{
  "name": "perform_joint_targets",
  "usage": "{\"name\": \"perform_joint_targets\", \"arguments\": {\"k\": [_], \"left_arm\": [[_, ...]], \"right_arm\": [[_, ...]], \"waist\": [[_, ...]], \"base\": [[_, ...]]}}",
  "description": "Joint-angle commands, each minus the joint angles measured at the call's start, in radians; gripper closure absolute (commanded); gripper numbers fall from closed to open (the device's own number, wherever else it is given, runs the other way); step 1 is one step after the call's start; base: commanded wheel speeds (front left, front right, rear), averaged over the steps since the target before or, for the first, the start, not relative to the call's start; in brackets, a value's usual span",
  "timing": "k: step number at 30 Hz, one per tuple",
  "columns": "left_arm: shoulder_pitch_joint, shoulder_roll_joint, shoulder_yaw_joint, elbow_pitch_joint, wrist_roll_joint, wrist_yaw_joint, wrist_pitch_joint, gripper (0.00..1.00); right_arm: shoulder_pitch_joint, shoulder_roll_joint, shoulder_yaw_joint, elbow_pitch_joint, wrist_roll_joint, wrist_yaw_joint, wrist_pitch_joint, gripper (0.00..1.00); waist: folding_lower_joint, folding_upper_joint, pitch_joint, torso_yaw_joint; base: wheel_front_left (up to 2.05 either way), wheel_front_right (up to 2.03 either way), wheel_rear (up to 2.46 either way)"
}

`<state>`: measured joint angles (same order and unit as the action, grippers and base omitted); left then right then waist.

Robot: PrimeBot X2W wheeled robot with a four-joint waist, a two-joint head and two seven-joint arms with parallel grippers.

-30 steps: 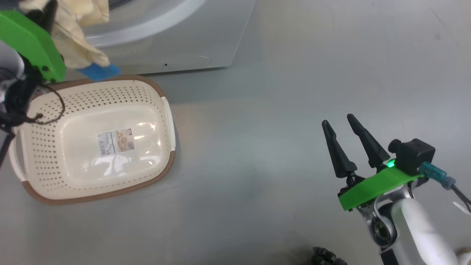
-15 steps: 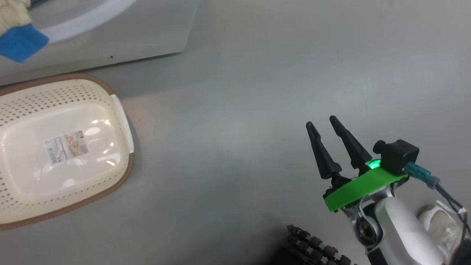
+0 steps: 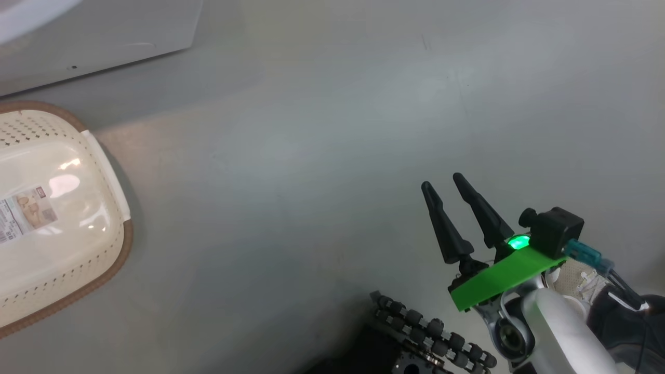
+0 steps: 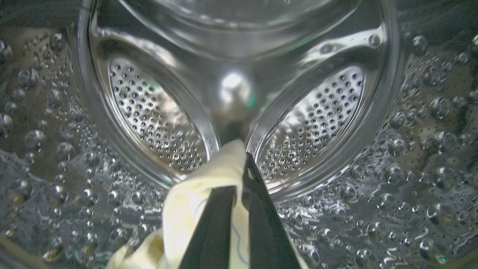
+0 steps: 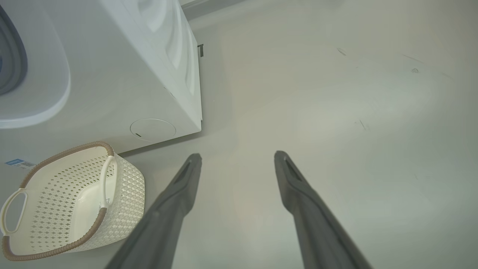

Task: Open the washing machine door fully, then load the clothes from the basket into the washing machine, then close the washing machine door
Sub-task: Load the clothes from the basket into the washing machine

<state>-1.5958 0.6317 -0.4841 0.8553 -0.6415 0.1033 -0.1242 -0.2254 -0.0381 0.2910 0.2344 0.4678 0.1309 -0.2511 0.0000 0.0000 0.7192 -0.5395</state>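
Note:
Deep inside the washing machine's steel perforated drum (image 4: 317,112), my left gripper (image 4: 239,168) is shut on a pale-yellow piece of the clothes (image 4: 194,201), which drapes down over its fingers. The white washing machine (image 5: 123,74) stands at the upper left of the right wrist view, and its lower corner (image 3: 104,31) shows in the head view. In front of it on the floor sits the cream basket (image 5: 123,186), with only a label on its floor; its brown rim (image 3: 124,239) shows at the head view's left edge. My right gripper (image 3: 441,181) (image 5: 237,156) hangs open over bare floor. The washing machine door is out of view.
Grey floor stretches out to the right of the machine and basket. The robot's roller-wheeled base (image 3: 431,332) shows at the bottom of the head view. A pale laced shoe (image 3: 576,275) stands close behind my right wrist.
The head camera has swung right, so the basket and machine have slid to the picture's left and the left arm with its cloth has left the view. The right gripper stays open.

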Motion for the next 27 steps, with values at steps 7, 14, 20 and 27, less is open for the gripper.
{"name": "perform_joint_targets", "arguments": {"k": [7, 14, 20, 27], "left_arm": [[-0.109, 0.051, 0.053, 0.038, 0.038, -0.036, -0.13, 1.0], [-0.106, -0.001, 0.052, 0.142, 0.006, -0.132, -0.118, 0.0], [-0.107, -0.029, 0.04, 0.21, -0.006, -0.169, -0.116, 0.0], [-0.063, -0.07, 0.049, 0.245, -0.032, -0.185, -0.128, 0.0]], "right_arm": [[0.061, -0.012, 0.018, -0.062, -0.016, 0.0, -0.011, 0.0], [0.059, -0.012, 0.028, -0.064, -0.019, 0.0, -0.011, 0.0], [0.046, -0.012, 0.027, -0.057, -0.025, 0.0, -0.011, 0.0], [0.025, -0.012, 0.012, -0.046, -0.036, 0.0, -0.011, 0.0]], "waist": [[0.0, 0.0, 0.024, 0.014], [0.0, 0.0, 0.027, 0.021], [0.0, 0.0, 0.027, 0.025], [0.0, 0.0, 0.006, 0.053]], "base": [[0.08, 0.08, 0.08], [0.0, 0.0, 0.0], [0.0, 0.0, 0.0], [0.0, 0.0, 0.0]]}}
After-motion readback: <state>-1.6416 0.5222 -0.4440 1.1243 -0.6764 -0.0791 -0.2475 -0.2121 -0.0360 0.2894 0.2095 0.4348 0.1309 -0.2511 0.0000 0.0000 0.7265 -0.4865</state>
